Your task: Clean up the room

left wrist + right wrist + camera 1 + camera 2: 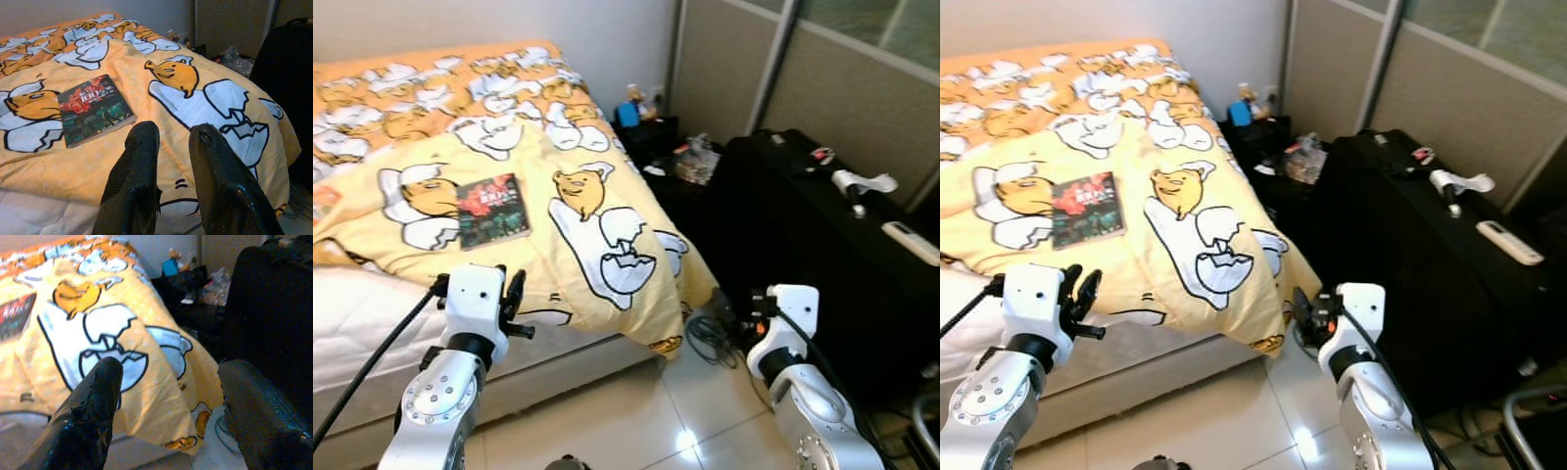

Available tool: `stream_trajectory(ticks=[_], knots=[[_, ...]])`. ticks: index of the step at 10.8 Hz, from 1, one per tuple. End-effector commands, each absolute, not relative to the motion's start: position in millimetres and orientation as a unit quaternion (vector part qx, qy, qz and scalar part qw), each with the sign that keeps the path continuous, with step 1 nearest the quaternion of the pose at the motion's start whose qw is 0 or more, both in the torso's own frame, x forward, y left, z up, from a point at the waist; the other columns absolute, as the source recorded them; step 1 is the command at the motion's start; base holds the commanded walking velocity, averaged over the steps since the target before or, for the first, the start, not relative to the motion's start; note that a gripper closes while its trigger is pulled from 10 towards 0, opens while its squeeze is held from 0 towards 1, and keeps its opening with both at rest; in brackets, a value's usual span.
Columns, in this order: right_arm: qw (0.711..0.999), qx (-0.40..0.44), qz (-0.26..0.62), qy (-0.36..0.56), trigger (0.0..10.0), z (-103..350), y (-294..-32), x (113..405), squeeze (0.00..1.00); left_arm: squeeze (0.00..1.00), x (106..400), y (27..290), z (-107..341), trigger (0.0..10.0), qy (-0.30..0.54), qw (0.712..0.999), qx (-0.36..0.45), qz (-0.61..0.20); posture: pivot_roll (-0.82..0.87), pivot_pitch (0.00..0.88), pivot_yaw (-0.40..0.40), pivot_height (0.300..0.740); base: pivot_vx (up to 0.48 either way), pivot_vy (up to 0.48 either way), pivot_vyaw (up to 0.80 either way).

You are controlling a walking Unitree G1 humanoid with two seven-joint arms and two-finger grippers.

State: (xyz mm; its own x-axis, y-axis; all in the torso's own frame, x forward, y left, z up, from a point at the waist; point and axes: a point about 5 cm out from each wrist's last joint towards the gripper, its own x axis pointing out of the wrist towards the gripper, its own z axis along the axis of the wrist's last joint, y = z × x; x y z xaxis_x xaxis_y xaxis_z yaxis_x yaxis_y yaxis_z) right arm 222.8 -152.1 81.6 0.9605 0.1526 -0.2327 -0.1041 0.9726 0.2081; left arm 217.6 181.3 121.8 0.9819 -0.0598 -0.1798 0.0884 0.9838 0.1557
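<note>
A dark paperback book with a red cover picture lies flat on the yellow cartoon-print blanket of the bed; it also lies ahead of the fingers in the left wrist view. My left gripper hovers at the bed's near edge, a little short of the book, slightly open with a narrow gap and nothing between its fingers. Over the floor by the blanket's hanging corner, my right gripper is held wide open and empty, its fingers pointing along the bed's side.
A large black suitcase stands to the right with a white remote and a white object on top. A dark low stand with clutter sits in the corner. Cables lie on the tile floor.
</note>
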Motion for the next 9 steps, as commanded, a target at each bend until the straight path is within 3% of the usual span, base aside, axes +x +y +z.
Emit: stream_trajectory(ticks=[1, 3, 9], knots=[[0.990, 0.090, 0.048, 0.092, 10.0, 88.4, -157.9, 226.1, 0.00, 0.00, 219.6, 179.5, 125.4, 10.0, 0.082, 0.992, 0.082, -0.044, -0.01, 0.000, 0.015, 0.740, 0.000, 0.000, 0.00], [0.989, 0.083, 0.056, 0.106, 10.0, 85.8, -157.0, 224.8, 0.00, 0.00, 220.5, 179.4, 125.9, 10.0, 0.082, 0.992, 0.083, -0.047, -0.01, 0.000, 0.015, 0.740, 0.000, 0.126, 0.00], [0.986, 0.096, 0.063, 0.119, 10.0, 80.6, -154.3, 222.5, 0.00, 0.00, 220.1, 178.9, 126.5, 10.0, 0.084, 0.991, 0.087, -0.051, -0.01, 0.000, 0.011, 0.740, 0.000, 0.311, 0.00]])
